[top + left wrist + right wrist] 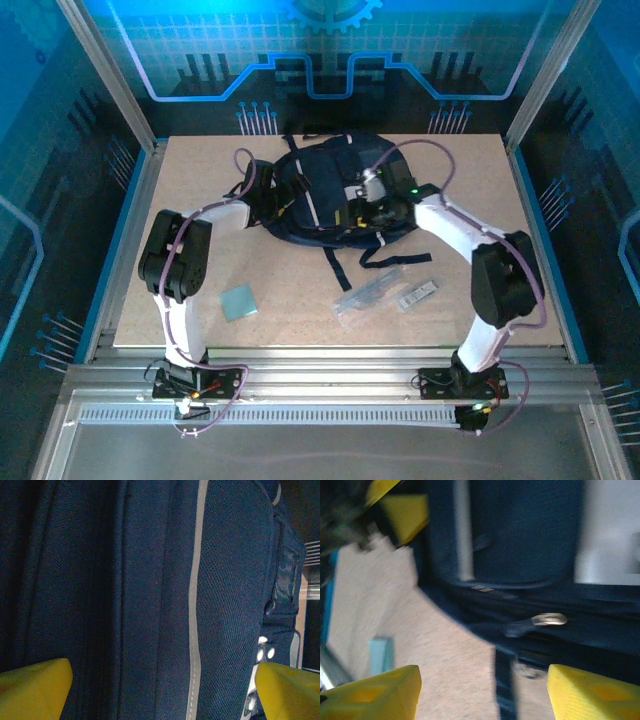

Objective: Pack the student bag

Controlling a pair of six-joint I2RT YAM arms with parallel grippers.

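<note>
Bag (330, 195) at worktop's (300, 320) 12 o'clock, contents hidden. Wide and empty: left pincer (162, 685) at its 9, right pincer (482, 690) at 3.

Blurred, edge-cropped student bag (530, 530); zipper pull (547, 619) smeared.

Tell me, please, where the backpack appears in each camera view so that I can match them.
Top view: the backpack lies at the far middle of the table.
Left wrist view: the backpack is close up, across the centre.
Right wrist view: the backpack takes the upper right, blurred.
Shared landmark: its light-grey stripe, pale in all three.
</note>
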